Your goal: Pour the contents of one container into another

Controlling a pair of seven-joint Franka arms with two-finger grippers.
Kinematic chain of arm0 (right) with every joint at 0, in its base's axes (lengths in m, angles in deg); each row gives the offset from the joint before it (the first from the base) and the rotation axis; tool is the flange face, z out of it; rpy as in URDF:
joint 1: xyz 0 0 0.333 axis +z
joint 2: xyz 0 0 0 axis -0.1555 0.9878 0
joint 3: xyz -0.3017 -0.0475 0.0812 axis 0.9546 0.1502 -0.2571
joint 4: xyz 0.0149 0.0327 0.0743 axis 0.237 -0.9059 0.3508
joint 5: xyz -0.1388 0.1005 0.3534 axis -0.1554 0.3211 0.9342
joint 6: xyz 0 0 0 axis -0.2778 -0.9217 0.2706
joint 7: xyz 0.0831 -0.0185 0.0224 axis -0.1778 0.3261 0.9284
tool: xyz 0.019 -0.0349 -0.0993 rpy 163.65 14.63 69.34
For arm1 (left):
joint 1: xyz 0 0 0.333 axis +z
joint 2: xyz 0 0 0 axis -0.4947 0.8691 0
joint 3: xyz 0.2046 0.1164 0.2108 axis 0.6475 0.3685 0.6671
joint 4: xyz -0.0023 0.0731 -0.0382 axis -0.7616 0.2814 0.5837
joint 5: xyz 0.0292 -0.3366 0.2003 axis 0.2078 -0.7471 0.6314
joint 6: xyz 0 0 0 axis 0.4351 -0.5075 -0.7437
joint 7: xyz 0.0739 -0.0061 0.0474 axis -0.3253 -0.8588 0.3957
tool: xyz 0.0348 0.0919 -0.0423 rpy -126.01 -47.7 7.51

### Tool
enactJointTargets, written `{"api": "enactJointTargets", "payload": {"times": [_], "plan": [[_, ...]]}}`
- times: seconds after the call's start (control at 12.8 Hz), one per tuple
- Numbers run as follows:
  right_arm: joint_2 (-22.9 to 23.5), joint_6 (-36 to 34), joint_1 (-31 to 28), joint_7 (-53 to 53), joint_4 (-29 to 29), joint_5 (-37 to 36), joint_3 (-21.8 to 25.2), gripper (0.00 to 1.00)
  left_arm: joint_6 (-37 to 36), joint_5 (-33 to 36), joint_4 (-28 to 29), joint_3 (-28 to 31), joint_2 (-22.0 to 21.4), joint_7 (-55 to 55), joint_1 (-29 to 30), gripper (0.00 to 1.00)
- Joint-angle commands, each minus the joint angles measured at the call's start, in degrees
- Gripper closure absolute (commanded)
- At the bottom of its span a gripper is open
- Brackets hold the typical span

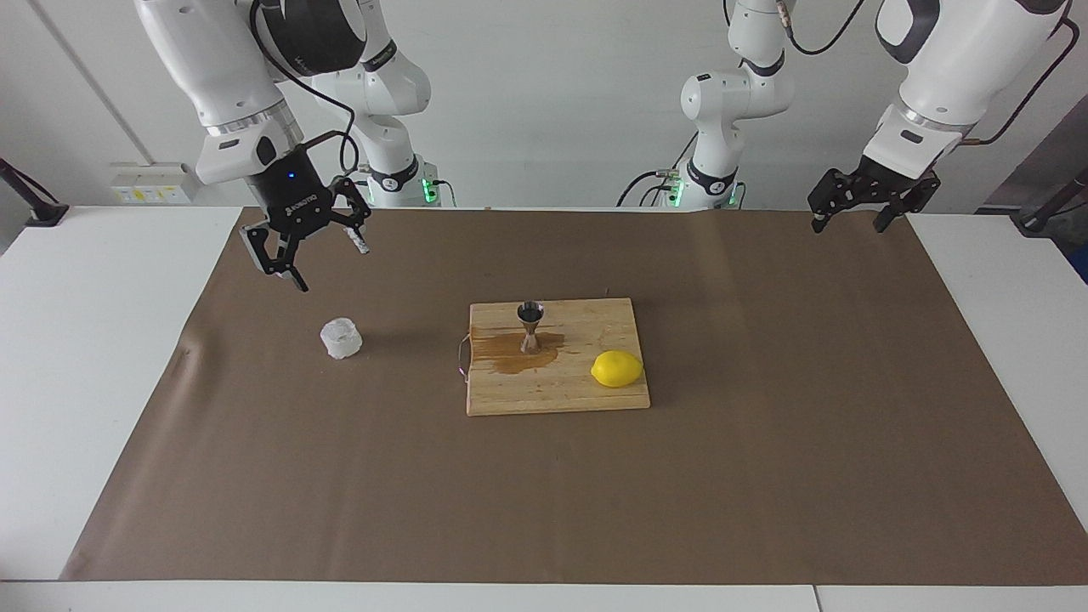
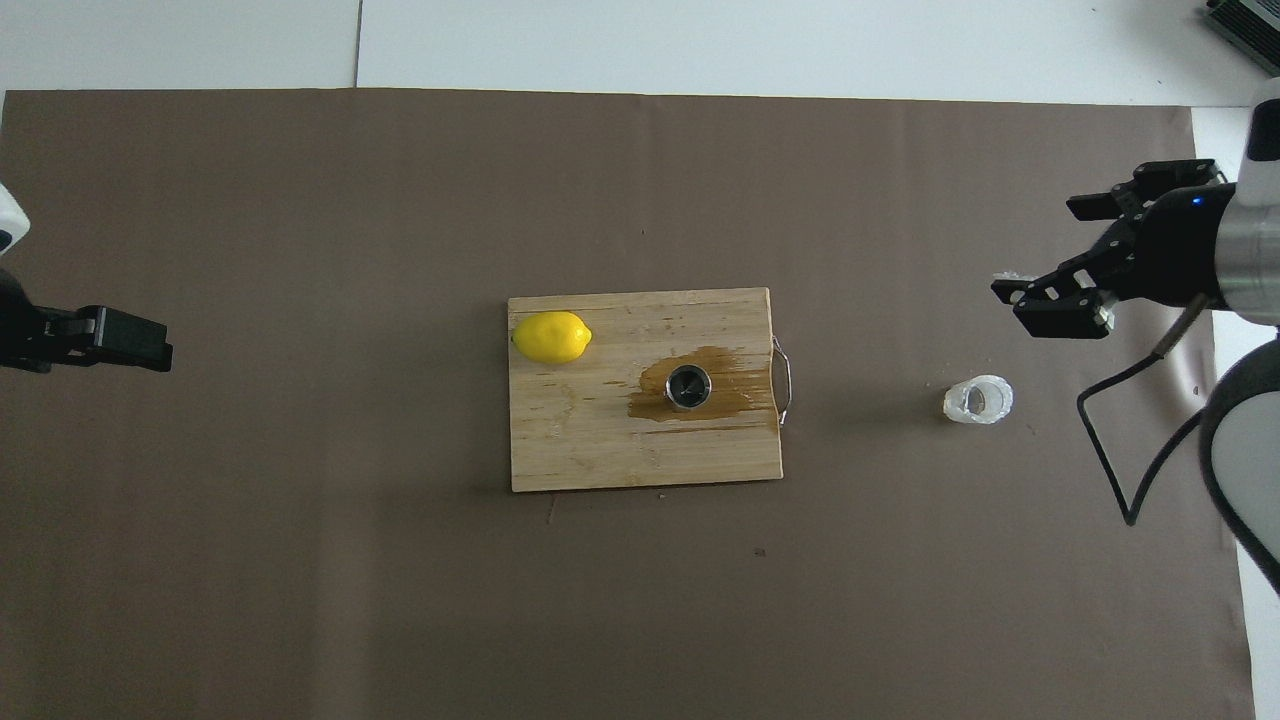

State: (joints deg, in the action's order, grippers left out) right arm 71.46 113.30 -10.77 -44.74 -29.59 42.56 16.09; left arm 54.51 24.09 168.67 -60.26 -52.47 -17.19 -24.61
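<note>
1. The right end effector (image 1: 310, 251) hangs in the air with its fingers spread wide and nothing between them, above the brown sheet (image 1: 765, 442) at the right arm's end of the surface (image 1: 93, 357).
2. A small clear glass cup (image 1: 341, 337) stands upright on the brown sheet, apart from the end effector above it and well clear of the board; from overhead its inside (image 2: 978, 399) looks clear, and whether any liquid remains in it cannot be told.
3. A wooden cutting board (image 1: 557, 393) lies flat at the middle of the sheet, its thin wire handle (image 1: 462, 357) on the edge that faces the cup.
4. A steel jigger (image 1: 530, 326) stands upright on the board near that handle edge, in the middle of a brown puddle (image 1: 510, 361) that spreads over the wood up to the edge; from overhead the jigger's bowl (image 2: 688, 387) shows dark, its contents not readable.
5. A yellow lemon (image 1: 616, 369) rests on the board's other end, apart from jigger and puddle.
6. The left end effector (image 1: 858, 212) waits, fingers apart and empty, raised over the left arm's end of the sheet.
</note>
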Motion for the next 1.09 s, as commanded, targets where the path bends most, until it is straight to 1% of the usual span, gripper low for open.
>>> {"api": "enactJointTargets", "payload": {"times": [0.0, 0.23, 0.47, 0.7, 1.01], "plan": [[1.27, -1.28, -0.45, -11.69, 3.37, -2.23, -0.34, 0.0, 0.97, -0.08, 2.16, 0.24, -1.84, 0.53, -0.03, 0.0], [1.27, -2.24, -0.45, -22.16, 5.82, -8.1, -1.12, 0.0, 0.97, -0.08, 2.16, 0.24, -1.84, 0.53, -0.03, 0.0], [1.01, -4.35, -0.45, -32.71, 5.92, -10.06, -2.18, 0.0, 0.97, -0.08, 2.16, 0.15, -1.84, 0.53, -0.03, 0.0], [0.57, -7.07, -0.45, -38.7, 5.92, -14.01, -2.45, 0.0, 0.97, -0.08, 2.16, 0.24, -1.84, 0.53, -0.03, 0.0], [-0.84, -12.87, -0.63, -43.44, 5.83, -14.28, -2.1, 0.0, 0.97, -0.08, 2.16, 0.24, -1.84, 0.53, -0.03, 0.0]]}}
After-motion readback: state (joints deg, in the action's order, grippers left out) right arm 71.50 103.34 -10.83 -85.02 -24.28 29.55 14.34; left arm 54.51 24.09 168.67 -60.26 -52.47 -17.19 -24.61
